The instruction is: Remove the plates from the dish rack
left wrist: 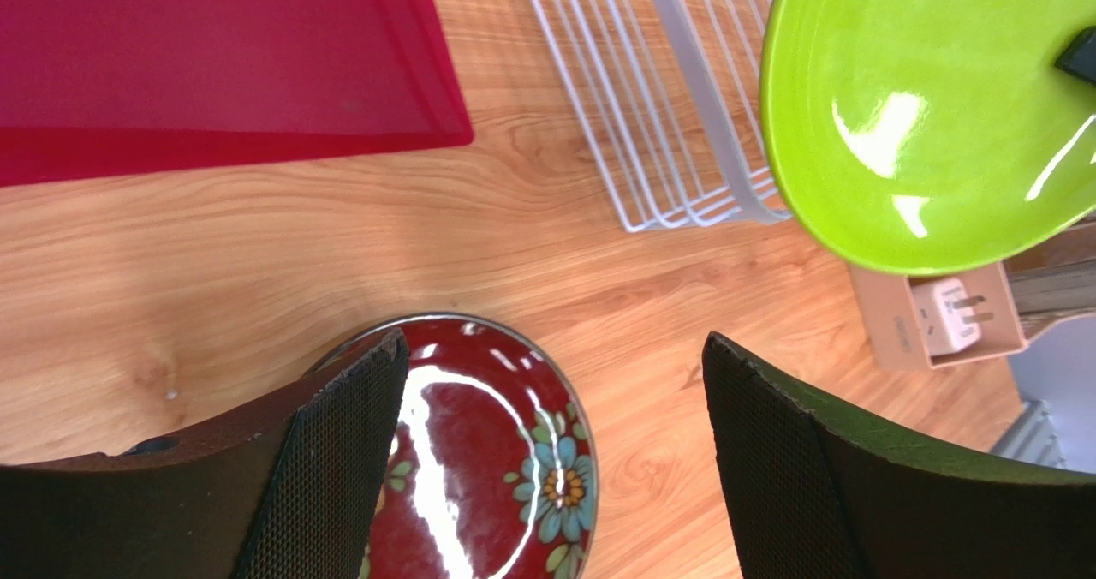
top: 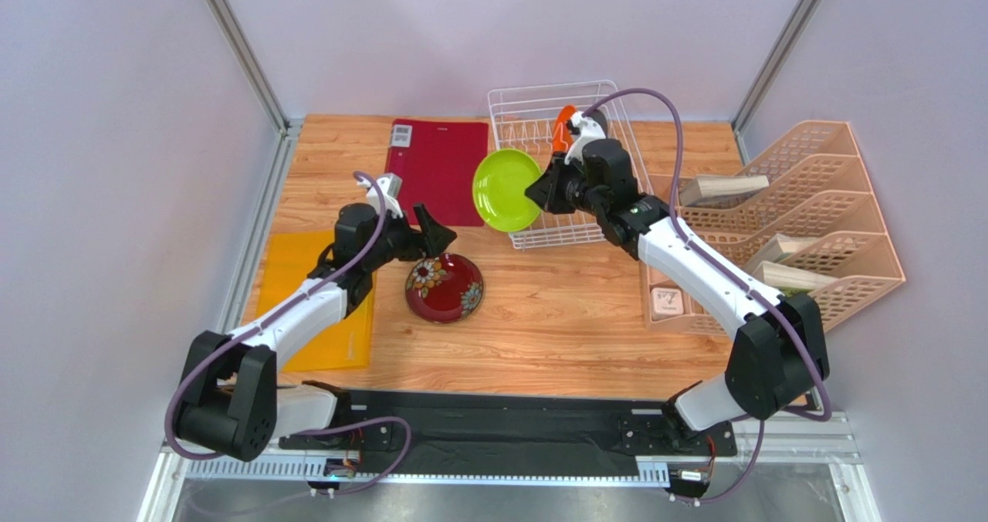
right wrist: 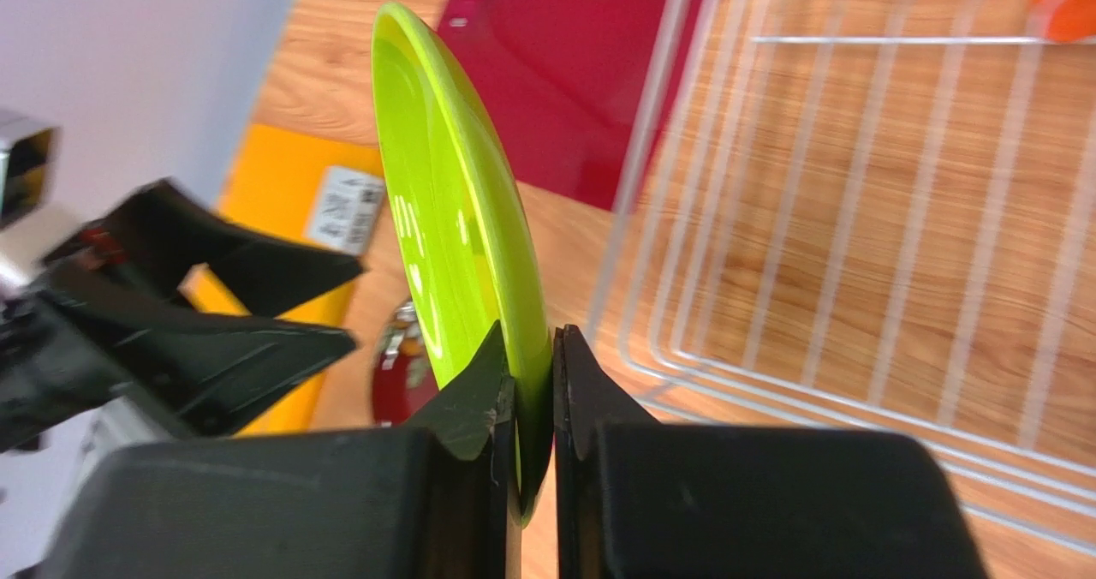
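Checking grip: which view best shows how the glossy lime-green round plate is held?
Right wrist: the lime-green plate is edge-on, rim pinched by the right gripper. Top external shows its whole face, contact tiny. Left wrist shows part of its face.

We see twin builds: the left arm (top: 296,314) and right arm (top: 696,270) have glossy white links between chunky black joints, each trailed by a looping mauve-grey cable (top: 649,96). The left gripper (left wrist: 551,348) has black fingers (left wrist: 341,464) with finely cross-hatched inner pads. A black mounting plate (top: 510,424) joins the bases
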